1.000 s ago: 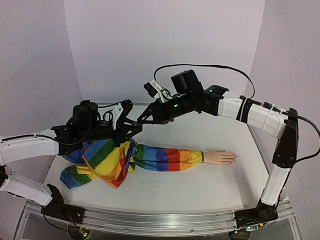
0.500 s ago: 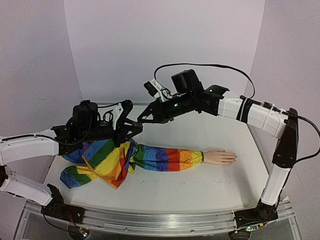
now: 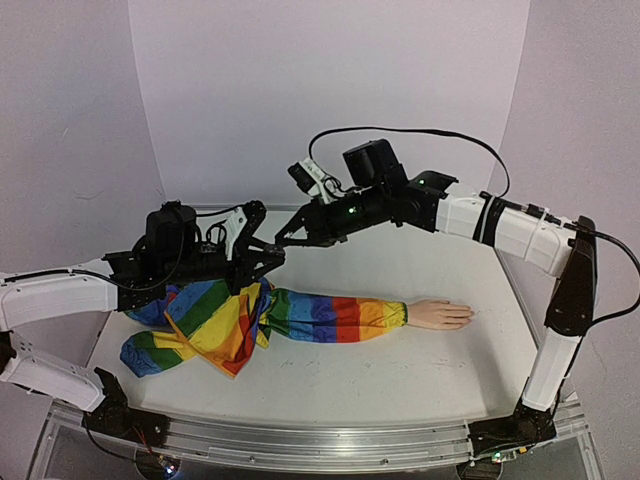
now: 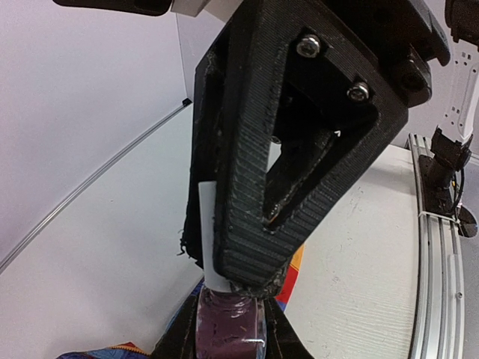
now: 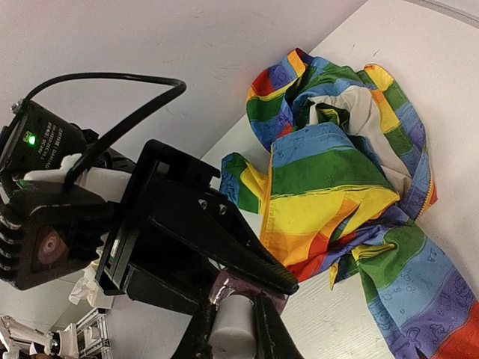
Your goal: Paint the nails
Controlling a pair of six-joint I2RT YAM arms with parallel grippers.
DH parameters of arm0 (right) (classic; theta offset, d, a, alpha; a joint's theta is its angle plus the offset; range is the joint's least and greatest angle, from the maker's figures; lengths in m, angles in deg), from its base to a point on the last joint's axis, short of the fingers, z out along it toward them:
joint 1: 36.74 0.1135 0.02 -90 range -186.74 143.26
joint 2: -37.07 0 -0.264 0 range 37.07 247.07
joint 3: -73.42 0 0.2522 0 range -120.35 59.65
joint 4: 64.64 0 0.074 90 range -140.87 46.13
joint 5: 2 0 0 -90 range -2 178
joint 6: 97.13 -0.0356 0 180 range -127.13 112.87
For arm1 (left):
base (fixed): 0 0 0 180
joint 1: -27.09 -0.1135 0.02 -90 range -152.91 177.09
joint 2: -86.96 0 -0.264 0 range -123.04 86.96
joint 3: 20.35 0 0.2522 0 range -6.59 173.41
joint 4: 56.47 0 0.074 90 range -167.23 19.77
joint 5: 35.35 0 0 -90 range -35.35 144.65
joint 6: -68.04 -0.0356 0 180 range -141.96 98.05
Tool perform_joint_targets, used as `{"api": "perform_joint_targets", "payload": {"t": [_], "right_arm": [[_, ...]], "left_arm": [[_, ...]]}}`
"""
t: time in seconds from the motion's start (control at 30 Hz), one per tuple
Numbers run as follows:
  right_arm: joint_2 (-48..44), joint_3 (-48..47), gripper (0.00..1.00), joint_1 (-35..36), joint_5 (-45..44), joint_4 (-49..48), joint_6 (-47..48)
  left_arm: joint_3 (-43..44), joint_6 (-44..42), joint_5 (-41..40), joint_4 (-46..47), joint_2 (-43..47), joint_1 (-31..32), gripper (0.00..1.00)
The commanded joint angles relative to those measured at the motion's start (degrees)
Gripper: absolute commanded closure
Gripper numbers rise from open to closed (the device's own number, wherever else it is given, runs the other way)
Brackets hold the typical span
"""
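rainbow sleeve [image 3: 300, 315] bunched at left-centre, under both grippers. mannequin hand [image 3: 440, 314] lies flat at right, nails [image 3: 466, 315] on its tips, well apart from both arms. left gripper [image 3: 268, 252] clamps purple bottle [image 5: 241, 287]. right gripper [image 3: 284, 238] is closed on its white cap [image 5: 228, 333], arm stretched left.

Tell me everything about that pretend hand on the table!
The hand is pale peach and looks like smooth plastic, like a mannequin's. It lies flat on the white table, on the right side, with its fingers held together and pointing right. A rainbow-striped sleeve covers the arm up to the wrist. Only the table and the sleeve touch it. Its nails are too small here to tell whether they are painted.
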Motion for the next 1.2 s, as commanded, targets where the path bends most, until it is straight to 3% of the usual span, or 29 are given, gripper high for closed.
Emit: {"api": "perform_joint_targets", "payload": {"t": [0.0, 1.17], "right_arm": [[-3.55, 0.59, 1.0, -0.34, -0.28, -2.08, 0.45], [-6.08, 2.22, 1.0, -0.33, -0.82, -4.19, -0.16]], "left_arm": [[0.32, -0.02, -1.78, 2.94, 0.49, 0.13, 1.0], [1.35, 0.03, -0.82, 2.46, -0.99, 0.13, 1.0]]}}
